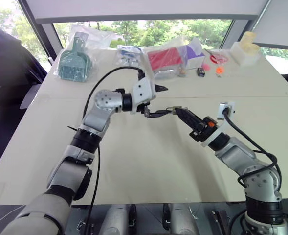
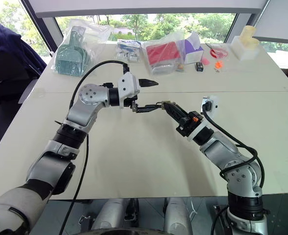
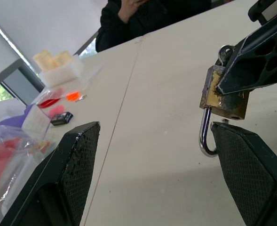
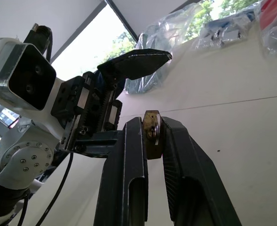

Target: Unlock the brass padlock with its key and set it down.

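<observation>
The brass padlock [image 3: 223,96] is pinched by its body between the tips of my right gripper [image 1: 179,110], which is shut on it above the middle of the table. Its silvery shackle [image 3: 204,136] hangs out of the body, close to one finger of my left gripper [image 3: 157,155]. That gripper stands wide open and level, the tip of one finger near the lock without touching it. The right wrist view shows the padlock [image 4: 152,131] clamped between both pads. A small silvery loop shows at the lock's other end; I cannot tell if it is the key.
Along the table's [image 1: 134,161] far edge lie a bagged teal scoop [image 1: 75,61], a bagged red item [image 1: 166,59], a purple box [image 1: 195,56], a small black item [image 1: 201,72], orange bits [image 1: 218,70] and a white foam block [image 1: 245,49]. A person in dark clothes [image 3: 143,19] sits beyond.
</observation>
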